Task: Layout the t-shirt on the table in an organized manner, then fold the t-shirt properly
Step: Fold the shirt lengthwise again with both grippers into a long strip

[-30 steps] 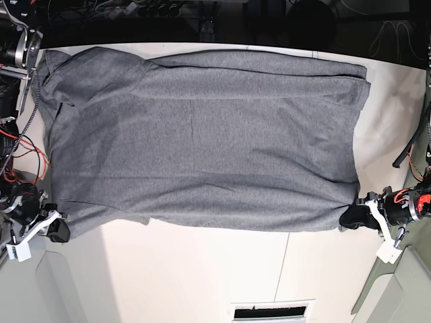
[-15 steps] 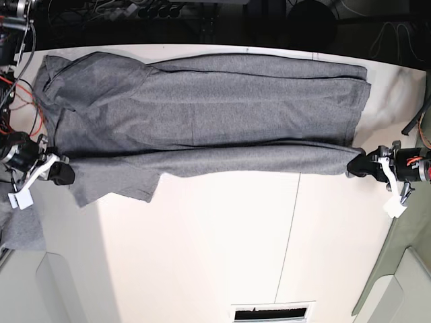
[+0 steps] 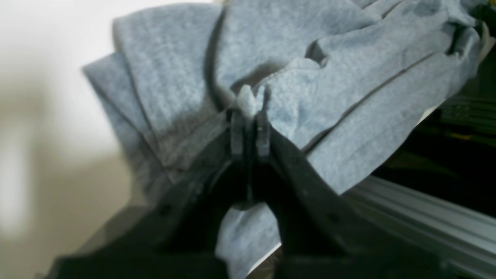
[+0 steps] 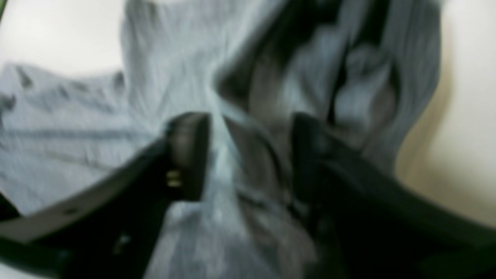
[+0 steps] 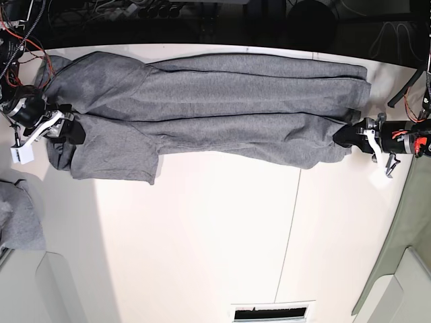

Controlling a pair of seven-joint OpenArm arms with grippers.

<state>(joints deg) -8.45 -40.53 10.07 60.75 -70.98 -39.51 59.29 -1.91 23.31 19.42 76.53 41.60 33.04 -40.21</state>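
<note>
The heather-grey short-sleeved cotton t-shirt lies folded lengthwise into a long band along the far side of the broad white table. The left gripper pinches a bunched corner at the right end; the right gripper stands spread wide over rumpled fabric at the left end.

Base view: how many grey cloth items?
2. The t-shirt lies folded lengthwise along the table's far side; a smaller grey cloth bundle sits at the view's left edge, partly cut off.
</note>
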